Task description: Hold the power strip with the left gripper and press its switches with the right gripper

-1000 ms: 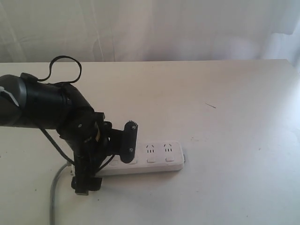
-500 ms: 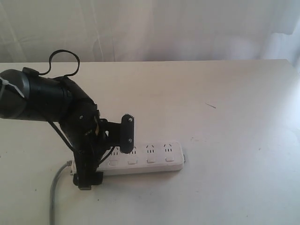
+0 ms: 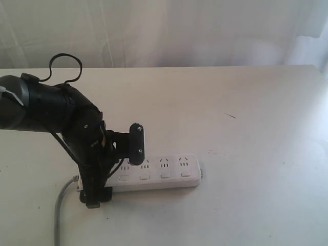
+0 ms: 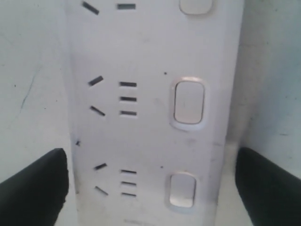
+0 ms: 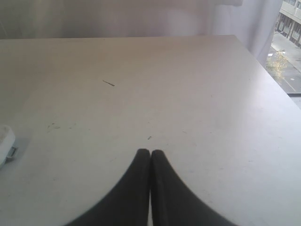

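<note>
The white power strip (image 3: 171, 174) lies flat on the table, its grey cord (image 3: 59, 205) trailing off its left end. My left gripper (image 3: 115, 171) hangs over that left end, open. One serrated black jaw stands behind the strip and the other in front of it. In the left wrist view the strip (image 4: 150, 56) runs between the two black fingers (image 4: 33, 188), with a gap on each side. White switches (image 4: 189, 102) sit beside the sockets. My right gripper (image 5: 150, 153) is shut and empty over bare table, with the strip's rounded end (image 5: 4, 141) far off to one side. It does not appear in the exterior view.
A pale curtain hangs behind the table's far edge. A small dark mark (image 3: 230, 115) lies on the table to the right of the strip. The right wrist view shows the table's side edge and a window (image 5: 289, 28) beyond it.
My left arm has shifted leftward along the strip toward the cord end, uncovering more sockets and switches. Its jaws stay open.
</note>
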You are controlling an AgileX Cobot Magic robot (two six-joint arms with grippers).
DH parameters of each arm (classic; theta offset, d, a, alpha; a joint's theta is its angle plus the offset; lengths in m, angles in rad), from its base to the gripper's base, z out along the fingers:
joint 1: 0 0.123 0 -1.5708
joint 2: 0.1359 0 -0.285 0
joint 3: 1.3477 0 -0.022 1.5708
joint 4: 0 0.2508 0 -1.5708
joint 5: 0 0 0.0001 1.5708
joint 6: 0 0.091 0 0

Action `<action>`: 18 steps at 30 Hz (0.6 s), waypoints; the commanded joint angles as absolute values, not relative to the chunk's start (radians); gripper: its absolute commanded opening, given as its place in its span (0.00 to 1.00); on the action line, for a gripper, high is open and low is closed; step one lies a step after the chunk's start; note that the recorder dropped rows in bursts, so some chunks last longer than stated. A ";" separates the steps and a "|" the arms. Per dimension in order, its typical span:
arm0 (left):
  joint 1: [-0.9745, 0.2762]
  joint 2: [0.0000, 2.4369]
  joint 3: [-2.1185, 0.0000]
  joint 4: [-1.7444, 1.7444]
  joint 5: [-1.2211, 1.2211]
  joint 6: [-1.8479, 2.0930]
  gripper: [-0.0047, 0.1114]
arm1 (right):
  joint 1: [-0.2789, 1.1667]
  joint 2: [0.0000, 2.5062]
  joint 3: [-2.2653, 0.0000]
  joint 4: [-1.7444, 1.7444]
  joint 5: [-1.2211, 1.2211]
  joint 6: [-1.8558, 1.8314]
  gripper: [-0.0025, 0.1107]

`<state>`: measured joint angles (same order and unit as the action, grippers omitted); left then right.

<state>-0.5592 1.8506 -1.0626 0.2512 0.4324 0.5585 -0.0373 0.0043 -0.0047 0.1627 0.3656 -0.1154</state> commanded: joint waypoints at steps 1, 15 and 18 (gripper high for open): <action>-0.561 1.915 -1.000 0.205 0.441 0.549 0.61 | -0.042 0.000 0.000 0.168 0.356 -0.116 0.02; -0.561 1.915 -1.000 0.151 0.404 0.556 0.04 | -0.042 0.000 0.000 0.168 0.356 -0.116 0.02; -0.561 1.915 -1.000 0.146 0.393 0.556 0.04 | -0.042 0.000 0.000 0.168 0.356 -0.116 0.02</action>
<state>-0.5569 1.8478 -1.0490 0.2097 0.4234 0.5685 -0.0373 0.0043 -0.0047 0.1658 0.3656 -0.1154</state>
